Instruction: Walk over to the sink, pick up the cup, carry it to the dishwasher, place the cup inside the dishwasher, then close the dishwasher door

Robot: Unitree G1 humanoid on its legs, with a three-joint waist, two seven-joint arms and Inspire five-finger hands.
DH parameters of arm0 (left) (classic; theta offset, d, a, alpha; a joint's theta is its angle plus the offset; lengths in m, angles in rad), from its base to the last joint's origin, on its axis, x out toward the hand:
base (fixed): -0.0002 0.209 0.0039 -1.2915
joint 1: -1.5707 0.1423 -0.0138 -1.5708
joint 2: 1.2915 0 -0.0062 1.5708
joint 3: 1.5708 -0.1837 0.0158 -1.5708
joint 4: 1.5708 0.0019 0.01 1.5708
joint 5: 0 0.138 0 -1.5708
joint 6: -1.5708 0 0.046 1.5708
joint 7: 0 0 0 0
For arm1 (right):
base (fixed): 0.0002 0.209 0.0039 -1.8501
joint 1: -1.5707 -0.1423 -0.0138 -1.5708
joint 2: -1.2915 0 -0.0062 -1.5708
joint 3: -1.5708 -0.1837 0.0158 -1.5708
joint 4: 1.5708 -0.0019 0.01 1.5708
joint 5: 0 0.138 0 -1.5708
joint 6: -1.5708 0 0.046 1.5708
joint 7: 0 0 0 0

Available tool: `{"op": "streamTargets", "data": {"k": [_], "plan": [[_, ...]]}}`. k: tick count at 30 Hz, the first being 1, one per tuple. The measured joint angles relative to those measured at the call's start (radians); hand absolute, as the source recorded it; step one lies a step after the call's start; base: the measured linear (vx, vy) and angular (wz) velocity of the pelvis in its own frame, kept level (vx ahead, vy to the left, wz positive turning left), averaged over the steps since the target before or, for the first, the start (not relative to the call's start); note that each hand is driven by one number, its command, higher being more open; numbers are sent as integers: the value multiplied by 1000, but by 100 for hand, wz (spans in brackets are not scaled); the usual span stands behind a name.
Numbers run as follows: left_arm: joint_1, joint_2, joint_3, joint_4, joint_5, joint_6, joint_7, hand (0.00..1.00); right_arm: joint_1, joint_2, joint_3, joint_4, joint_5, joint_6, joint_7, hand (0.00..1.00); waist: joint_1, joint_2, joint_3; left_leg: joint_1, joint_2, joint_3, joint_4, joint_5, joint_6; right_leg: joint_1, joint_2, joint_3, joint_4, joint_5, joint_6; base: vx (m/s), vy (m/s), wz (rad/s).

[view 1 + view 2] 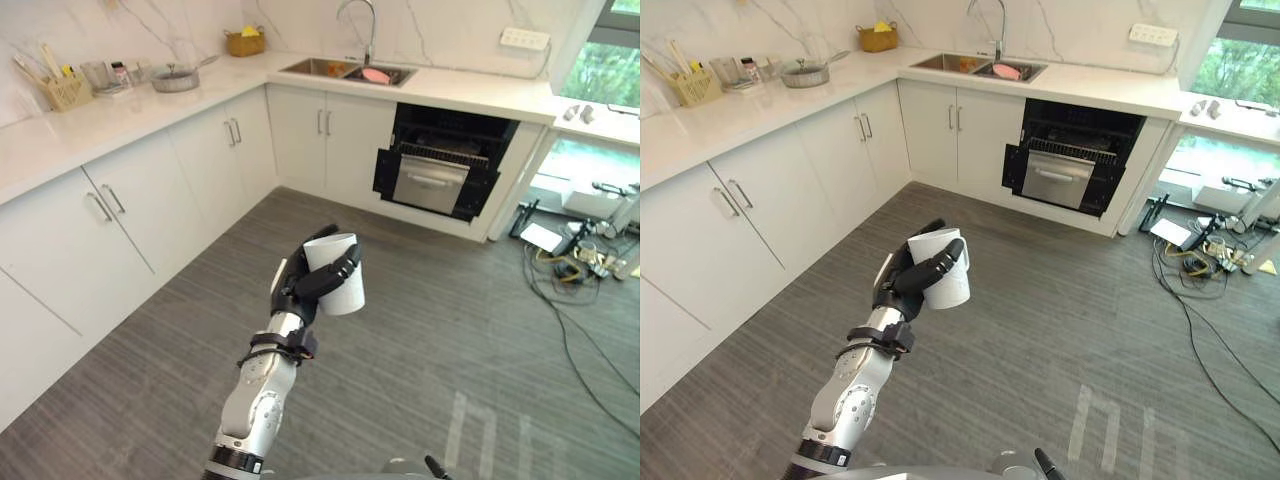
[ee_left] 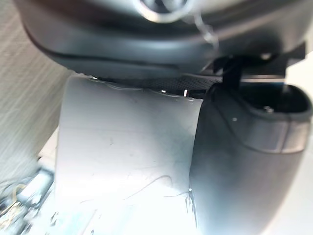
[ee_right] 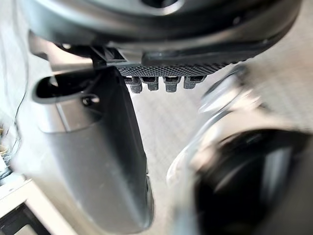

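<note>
One cup, white, is in the left hand. Fingers and thumb are curled round its wall. The cup is held up in front of the robot above the grey floor, mouth upward and a little tilted. The left wrist view agrees: the cup wall lies against the palm, with the thumb pressed alongside it. The right hand shows in its own wrist view with nothing visible in it; its fingers are open and straight.

Step in hand, as judged: the carry. Pick-up is done, placing not yet begun. The dishwasher stands open under the counter, just right of the sink cabinets and well apart from the cup across the floor.

Next move calls for:
- walking toward the dark opening with a firm grasp and the cup level;
- lowering the arm to rack height before letting go;
- closing the door afterwards; the right hand looks free for that.
</note>
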Motion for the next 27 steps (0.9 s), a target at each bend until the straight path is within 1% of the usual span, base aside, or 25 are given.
{"op": "streamTargets", "data": {"k": [1, 2, 3, 4, 5, 6, 7, 8, 9, 11, 13, 14, 15, 16, 17, 18, 19, 20, 21, 22, 23, 24, 25, 26, 27], "plan": [[10, 11, -1, -8, 0, -7, 0, 0, -20, -1, 0, -9, 11, 0, 0, 100, 18, -4, -1, -20, -18, 37, -82, -50, -1, 31, -10, 19, -32, 1, 2, 517, -74, -65], [30, 21, -5, -23, 1, -19, -1, 0, -57, -3, 4, -16, 12, -2, 2, 100, 37, -14, -1, -27, -68, 82, -278, -92, -9, 58, -34, 45, -67, 4, 7, 557, -11, -72], [52, 26, -7, -32, 2, -34, -2, 0, -97, -12, 25, -14, 6, -12, 4, 100, 36, -16, -1, -21, -151, 99, -544, -95, -26, 81, -56, 61, -93, 5, 14, 462, 30, -56], [60, 25, -9, -32, 3, -38, -2, 0, -115, -19, 41, -11, 1, -19, 5, 100, 35, -13, -3, -15, -191, 96, -691, -81, -41, 88, -64, 65, -101, 4, 21, 465, 84, -29], [72, 12, -16, -31, 3, -39, -3, 0, -142, -32, 71, -4, -14, -33, 3, 100, 34, 4, -13, -11, -250, 96, -951, 11, -60, 103, -62, 68, -122, -4, 49, 457, 144, -20], [81, 7, -25, -25, 4, -45, -4, 0, -155, -39, 89, 8, -19, -39, -1, 100, 46, 17, -22, -25, -263, 100, -1021, 149, -29, 128, -43, 75, -147, -25, 85, 466, 160, -31], [87, 14, -27, -15, 6, -54, -5, 0, -164, -32, 99, 24, -24, -39, -4, 100, 55, 11, -25, -17, -259, 120, -1015, 219, 11, 148, -44, 86, -161, -37, 100, 487, 161, -20], [86, 41, -30, 19, 18, -58, -13, 0, -173, -12, 105, 55, -28, -34, -8, 100, 48, -28, -39, -16, -288, 163, -991, 195, 39, 167, -83, 78, -167, -41, 109, 469, 135, 1], [87, 49, -31, 39, 20, -58, -20, 0, -177, -6, 110, 77, -25, -33, -10, 100, 41, -43, -39, -20, -305, 157, -974, 164, 59, 156, -108, 78, -137, -37, 116, 531, 154, 19], [88, 49, -31, 58, 19, -58, -19, 0, -174, -7, 112, 115, -14, -21, -16, 100, 44, -47, -37, -9, -313, 158, -940, 106, 67, 124, -133, 100, -37, -21, 142, 447, 150, 0], [86, 58, -29, 63, 19, -58, -14, 0, -174, -26, 105, 125, -16, -8, -9, 100, 45, -53, -34, 42, -319, 175, -924, 47, 62, 54, -169, 113, 188, 5, 184, 391, 150, -16], [82, 70, -33, 63, 20, -58, -14, 0, -165, -30, 87, 134, -19, -7, 8, 100, 38, -67, -39, 90, -334, 175, -928, 14, 58, -14, -212, 112, 381, 73, 260, 358, 136, 14], [70, 86, -43, 63, 21, -58, -13, 0, -145, -29, 65, 133, -29, -15, 26, 100, 30, -78, -46, 133, -348, 156, -934, -16, 58, -77, -248, 114, 559, 207, 274, 432, 155, 25], [63, 93, -51, 63, 22, -58, -13, 0, -133, -31, 64, 132, -45, -17, 35, 100, 23, -83, -48, 156, -353, 148, -937, -27, 59, -105, -267, 112, 636, 275, 262, 348, 83, 37], [47, 96, -52, 63, 23, -57, -6, 0, -124, -34, 62, 134, -59, -15, 46, 100, 17, -93, -49, 203, -365, 134, -948, -46, 55, -172, -308, 93, 787, 235, 215, 285, 37, 31], [38, 94, -50, 65, 23, -57, 3, 0, -119, -34, 61, 133, -62, -18, 46, 100, 9, -96, -48, 226, -368, 123, -958, -51, 54, -200, -322, 77, 841, 200, 185, 349, 3, 43], [20, 96, -48, 68, 22, -57, 18, 0, -111, -35, 51, 124, -58, -33, 45, 100, -1, -92, -48, 267, -368, 104, -990, -52, 52, -257, -330, 48, 881, 127, 133, 319, -44, 47], [-1, 96, -48, 71, 23, -57, 28, 0, -111, -36, 46, 114, -41, -34, 44, 100, -5, -88, -45, 295, -361, 87, -1013, -53, 44, -311, -323, 26, 837, 69, 109, 303, -62, 45], [-14, 96, -48, 76, 23, -57, 28, 0, -113, -34, 41, 113, -34, -33, 44, 100, -6, -85, -43, 304, -355, 77, -1020, -55, 37, -332, -313, 17, 791, 46, 104, 265, -118, 45], [-36, 94, -51, 91, 23, -57, 28, 0, -116, -31, 30, 114, -35, -32, 44, 100, -10, -71, -34, 322, -323, 55, -1024, -65, 16, -354, -268, 10, 630, 22, 105, 245, -185, 45], [-49, 94, -54, 105, 23, -57, 28, 0, -116, -26, 30, 115, -36, -26, 45, 100, -12, -56, -30, 328, -293, 36, -1016, -77, -4, -354, -217, 23, 458, 25, 111, 280, -271, 71], [-59, 96, -55, 108, 24, -56, 36, 0, -103, 1, 30, 127, -36, -16, 43, 100, -18, -57, -27, 325, -263, -6, -991, -115, -36, -345, -158, 94, 185, 72, 131, 235, -267, 58], [-60, 96, -56, 108, 24, -55, 38, 0, -97, 7, 30, 128, -36, -14, 43, 100, -19, -60, -27, 325, -261, -14, -983, -121, -43, -341, -153, 109, 137, 87, 131, 145, -175, 42], [-50, 43, -118, 56, 61, -15, 16, 0, -18, 41, 80, 26, -35, -6, 45, 100, 8, -117, -107, 392, -183, 16, -891, -249, -143, -204, -108, 106, -49, 245, 119, 55, -68, 7], [-50, 43, -118, 56, 61, -15, 16, 0, -18, 41, 80, 26, -35, -6, 45, 100, 8, -117, -107, 392, -183, 16, -891, -248, -143, -204, -108, 106, -49, 245, 119, 0, 0, 0]]}}
